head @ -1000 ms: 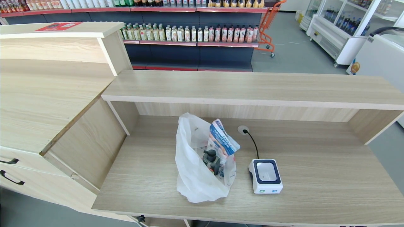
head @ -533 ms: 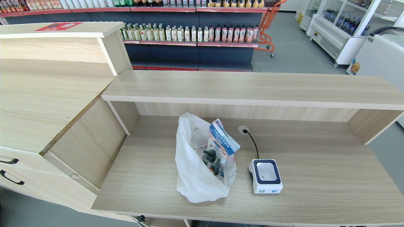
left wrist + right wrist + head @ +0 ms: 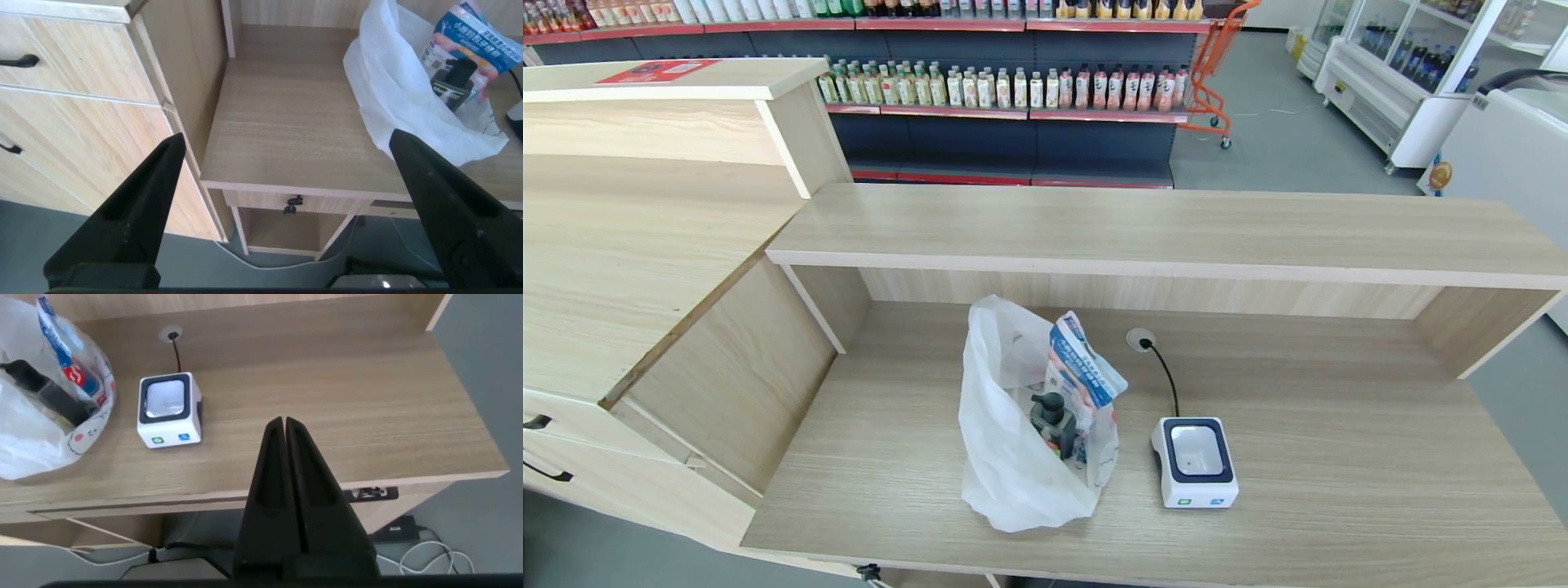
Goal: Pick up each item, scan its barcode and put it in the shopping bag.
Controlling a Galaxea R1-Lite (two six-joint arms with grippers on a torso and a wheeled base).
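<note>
The shopping bag (image 3: 1005, 465) is seen at mid-frame on the table (image 3: 1339, 457), a pouch (image 3: 1082, 363) and pump bottle (image 3: 1052, 416) inside. Its thin film is judged light, limp and slippery, best pinched at the rim. The left hand (image 3: 286, 137) is spread open, the right hand (image 3: 283, 425) closed empty.

The counter (image 3: 1339, 457) is pale wood with fine grain. The shopping bag (image 3: 1005, 478) is translucent white. The packet (image 3: 1082, 363) is blue and white, the pump bottle (image 3: 1052, 416) dark grey. The scanner (image 3: 1194, 482) is white with a navy frame, its cable (image 3: 1166, 374) black.
</note>
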